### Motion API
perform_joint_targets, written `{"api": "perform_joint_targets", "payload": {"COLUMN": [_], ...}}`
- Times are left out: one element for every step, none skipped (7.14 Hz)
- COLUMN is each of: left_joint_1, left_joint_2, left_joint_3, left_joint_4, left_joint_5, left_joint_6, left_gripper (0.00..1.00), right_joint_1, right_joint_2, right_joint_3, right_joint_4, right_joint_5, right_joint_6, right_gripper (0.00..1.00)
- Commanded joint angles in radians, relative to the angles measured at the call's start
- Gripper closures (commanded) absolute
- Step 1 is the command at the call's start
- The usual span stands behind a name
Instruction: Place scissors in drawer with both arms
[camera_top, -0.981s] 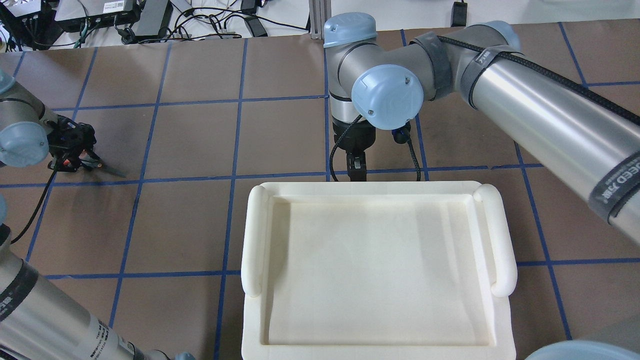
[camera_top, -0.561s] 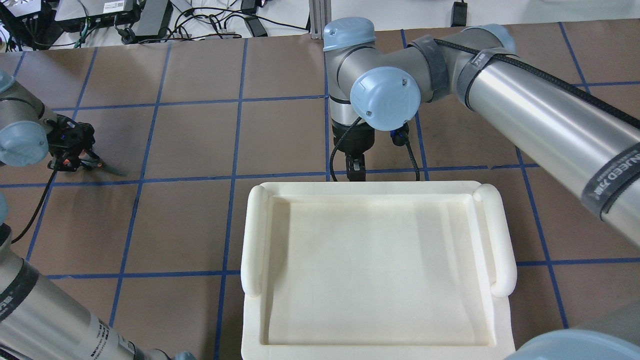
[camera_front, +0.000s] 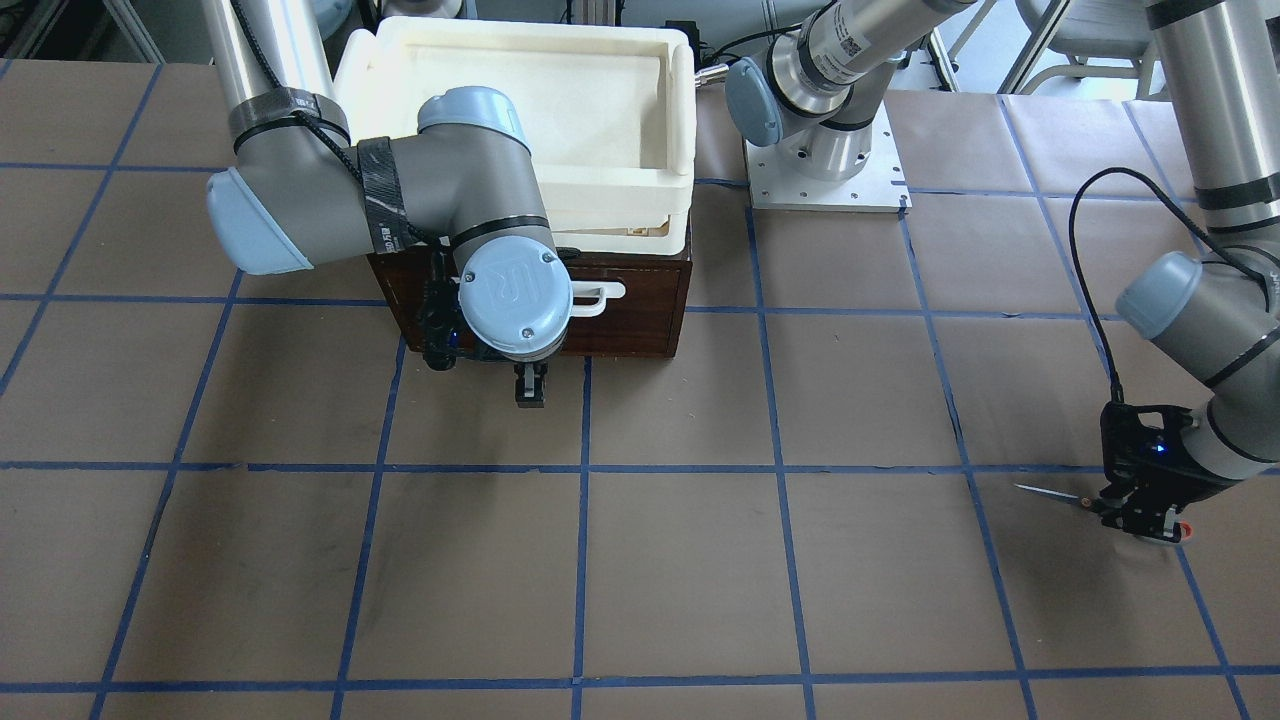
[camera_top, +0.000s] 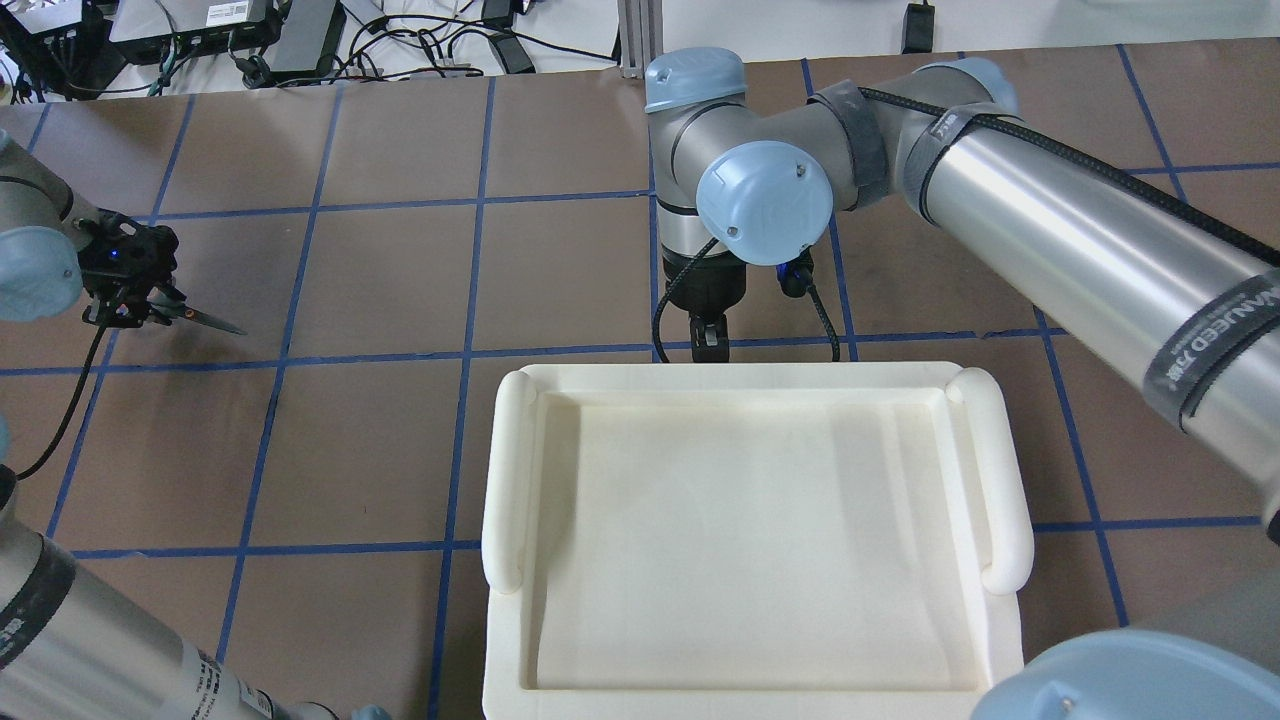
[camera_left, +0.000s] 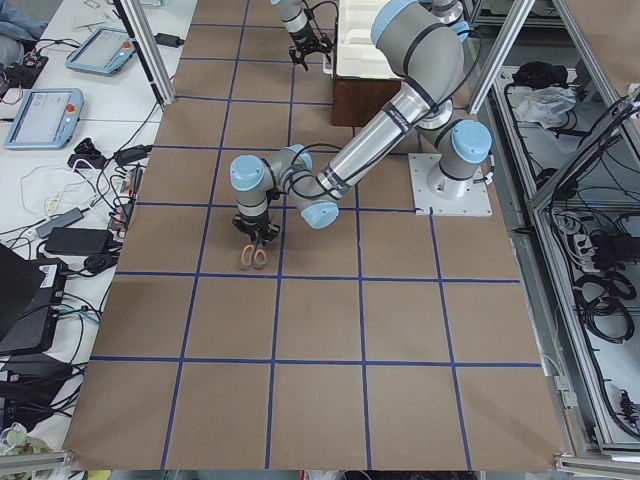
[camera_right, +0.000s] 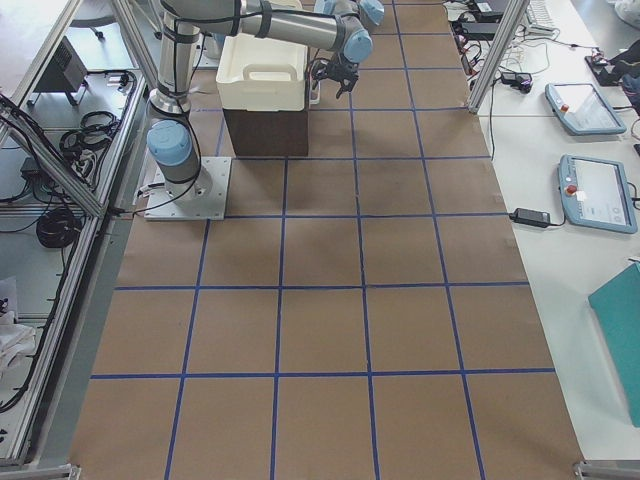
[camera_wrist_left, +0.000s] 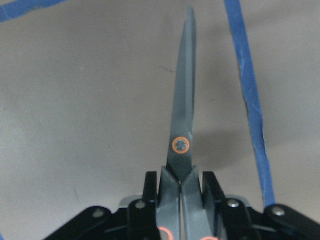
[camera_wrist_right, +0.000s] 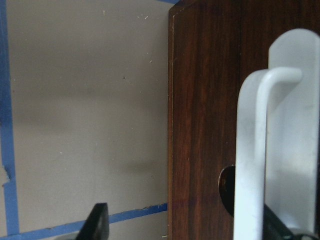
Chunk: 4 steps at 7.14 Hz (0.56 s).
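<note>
My left gripper (camera_top: 125, 295) is shut on the scissors (camera_top: 205, 319) at the far left of the table. It holds them by the grey, orange-lined handles just above the surface, slim blades pointing out over the table. The left wrist view shows the closed blades (camera_wrist_left: 182, 120) sticking out from between the pads. My right gripper (camera_front: 530, 385) points down in front of the dark brown drawer (camera_front: 640, 320), by its white bar handle (camera_front: 598, 297). In the right wrist view its fingers (camera_wrist_right: 97, 222) stand apart, with the handle (camera_wrist_right: 255, 150) between them. The drawer is closed.
A cream-white foam tray (camera_top: 740, 375) sits on top of the drawer cabinet and hides it from overhead. Blue tape lines grid the brown table. The left arm's base plate (camera_front: 825, 165) stands beside the cabinet. Cables and boxes lie beyond the far edge.
My left gripper has lifted a little with the scissors. My right arm's wrist has lowered slightly; its gripper stays in front of the drawer.
</note>
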Motion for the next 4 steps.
{"api": "perform_joint_targets", "payload": {"left_joint_1": [-0.013,-0.048,-0.068,-0.079], "left_joint_2": [0.049,0.076,0.116,0.148], "left_joint_3": [-0.001,-0.001,-0.001,-0.001], "left_joint_4": [-0.05,-0.068,-0.138,-0.166], "left_joint_5": [-0.006,-0.014,-0.014,-0.014], "left_joint_6": [-0.038,-0.061,-0.119,-0.149], "left_gripper": [1.0,1.0,1.0,1.0], "right_joint_1": [-0.002,0.001,-0.002,-0.002], "right_joint_2": [0.001,0.003,0.004,0.004], "right_joint_3": [0.016,0.022,0.022,0.021], "right_joint_4": [-0.009,-0.016,-0.018,-0.028], "right_joint_5": [0.001,-0.001,-0.003,-0.01], "right_joint_6": [-0.006,-0.009,-0.023,-0.026], "right_gripper": [0.0,0.0,0.0,0.0]}}
